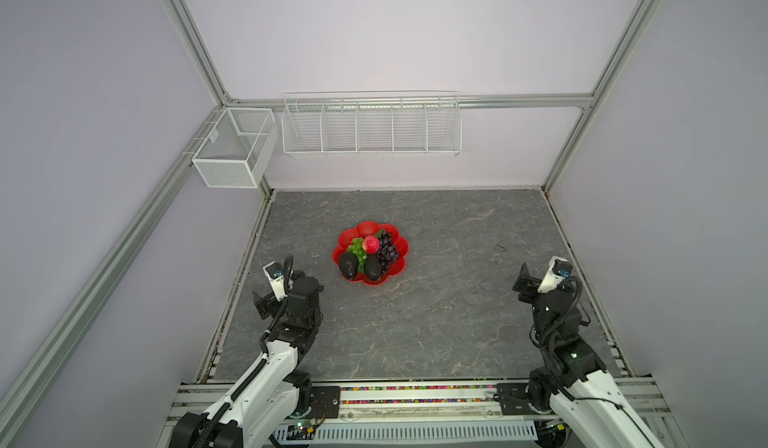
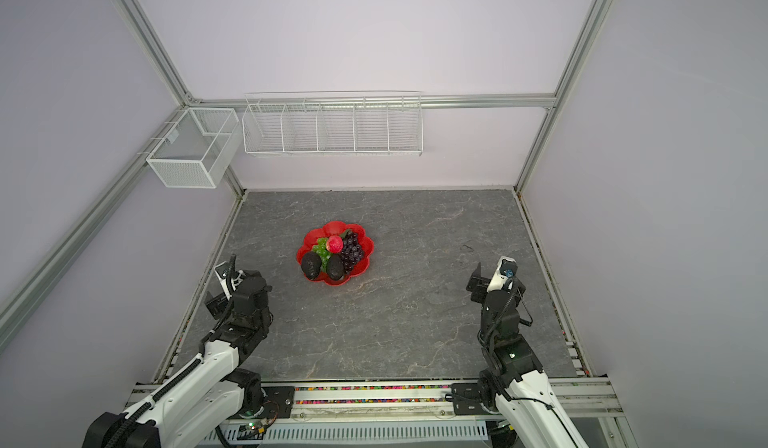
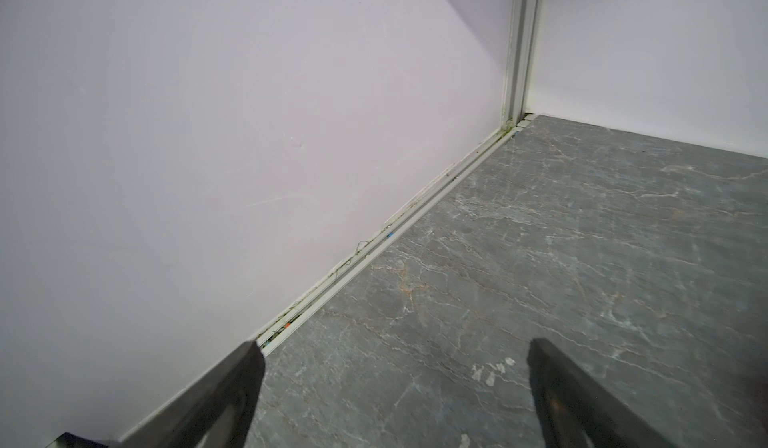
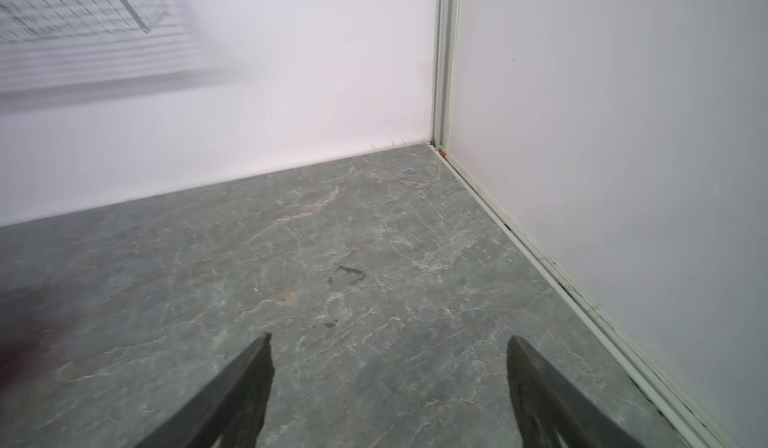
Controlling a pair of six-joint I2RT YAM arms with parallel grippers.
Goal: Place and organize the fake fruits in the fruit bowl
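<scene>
Both arms rise from the near edge of the bench (image 1: 436, 300). The left gripper (image 3: 395, 348) hangs over the left edge and the right gripper (image 4: 390, 338) by the right edge. Each has its jaws spread wide with nothing between them, and both are well apart from the fruit.

The fruit bowl (image 1: 363, 228) sits a little left of the bench's middle and holds all five pieces:
- The two avocado-like ovals (image 1: 348, 263) (image 1: 372, 268) lie side by side on its near side.
- The green grape bunch (image 1: 356, 245) is behind them.
- The dark purple grape bunch (image 1: 387, 250) lies toward the right.
- The red-pink round fruit (image 1: 371, 243) is perched between the bunches.

The pieces are probably light, hollow plastic. The bumpy ovals should grip well across their narrow width. The smooth round fruit may roll or squirt out, so close on its widest part. The bunches look floppy and are best pinched at the stem end. The glossy bowl would likely slide if nudged.

No brand or writing is readable anywhere.
</scene>
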